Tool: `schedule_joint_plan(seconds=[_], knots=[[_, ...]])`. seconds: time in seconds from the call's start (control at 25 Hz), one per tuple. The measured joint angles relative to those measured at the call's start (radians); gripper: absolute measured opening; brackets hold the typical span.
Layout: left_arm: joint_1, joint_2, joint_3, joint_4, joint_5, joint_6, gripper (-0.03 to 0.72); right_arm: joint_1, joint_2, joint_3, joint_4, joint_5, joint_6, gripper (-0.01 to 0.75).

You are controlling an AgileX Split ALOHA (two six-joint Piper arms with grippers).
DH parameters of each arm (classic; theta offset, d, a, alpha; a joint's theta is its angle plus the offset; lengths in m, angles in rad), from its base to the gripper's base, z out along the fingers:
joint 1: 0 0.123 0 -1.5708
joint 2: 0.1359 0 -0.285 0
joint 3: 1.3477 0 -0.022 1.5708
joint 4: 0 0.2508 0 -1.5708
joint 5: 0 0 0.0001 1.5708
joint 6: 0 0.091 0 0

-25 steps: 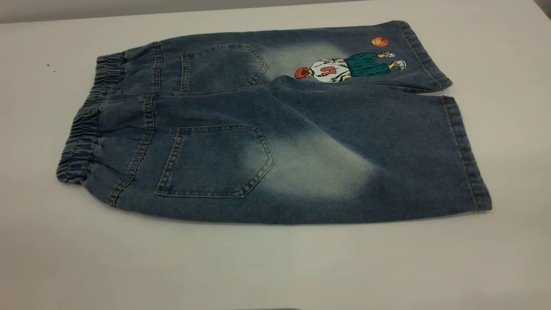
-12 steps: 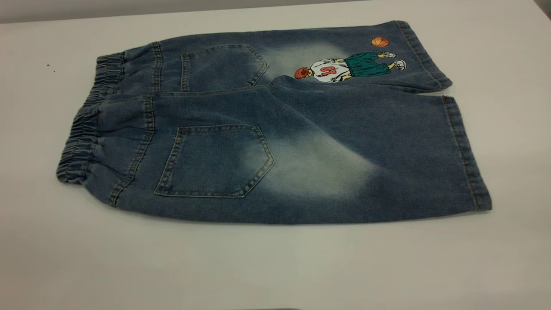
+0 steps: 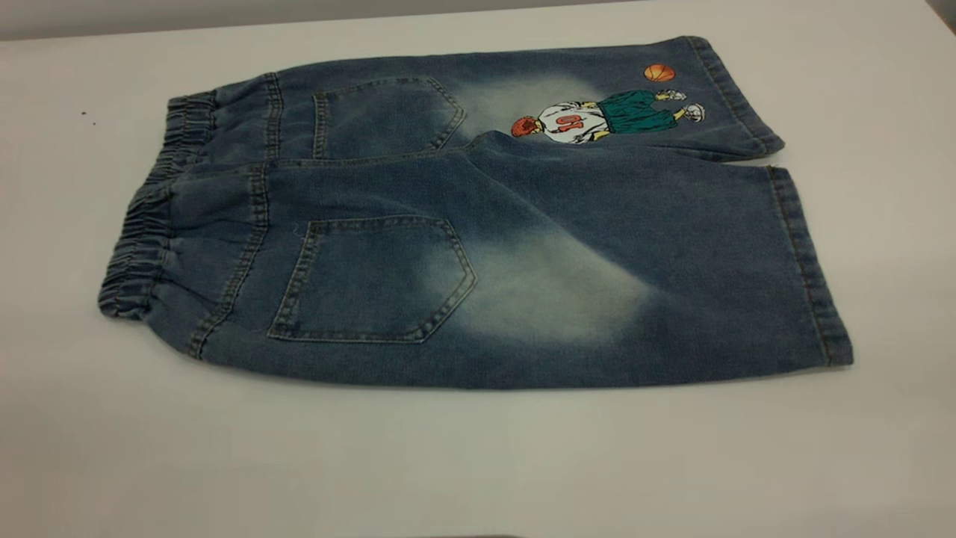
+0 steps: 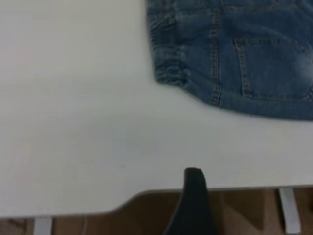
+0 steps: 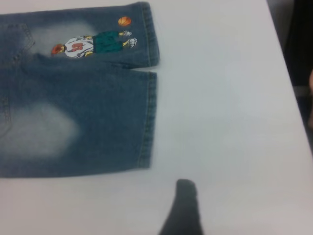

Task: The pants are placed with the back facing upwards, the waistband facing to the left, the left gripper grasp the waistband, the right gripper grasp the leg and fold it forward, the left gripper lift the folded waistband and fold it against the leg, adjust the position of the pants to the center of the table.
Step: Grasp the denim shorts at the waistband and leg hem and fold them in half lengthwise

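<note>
Exterior view: the pants (image 3: 478, 224), short blue denim, lie flat and unfolded on the white table (image 3: 478, 463), back side up. The elastic waistband (image 3: 142, 239) points toward the table's left edge, the hems toward its right edge. Two back pockets are visible: the near pocket (image 3: 373, 280) and the far pocket (image 3: 385, 116). The leg (image 3: 672, 276), plain denim with a pale faded patch, lies toward the near edge; its stitched hem (image 3: 810, 269) is flat on the tabletop. The far leg carries a cartoon basketball-player print (image 3: 605, 116) with an orange ball (image 3: 659, 72) beside it. The two legs lie touching along the inner seam, parting slightly at the hems.

Left wrist view: the left gripper (image 4: 193, 203) shows only as one dark fingertip over the table's near edge, well apart from the waistband corner; whether it is spread or closed cannot be told.

Right wrist view: the right gripper (image 5: 183, 208) likewise shows as a single dark fingertip above bare tabletop, near the leg's hem but not touching it; its state cannot be told.
</note>
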Motion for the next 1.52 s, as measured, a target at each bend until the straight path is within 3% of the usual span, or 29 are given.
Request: schedule_joint_plan(seconds=[0.16,0.6,1.04,1.52], knots=[[0.000,0.145,-0.043,0.001,-0.067,-0.032,0.535,0.000,0.102,-0.063,0.003,-0.005,0.004,0.626],[0.000,0.853,-0.274,0.001,-0.308,-0.072,0.535,0.000,0.545,-0.315,0.005,-0.172,0.002,0.596],[0.000,1.462,-0.332,0.001,-0.489,-0.102,0.535,0.000,0.768,-0.327,0.005,-0.202,-0.022,0.594],[0.001,1.761,-0.340,0.040,-0.662,-0.100,0.535,0.000,0.770,-0.327,0.006,-0.203,-0.022,0.594]])
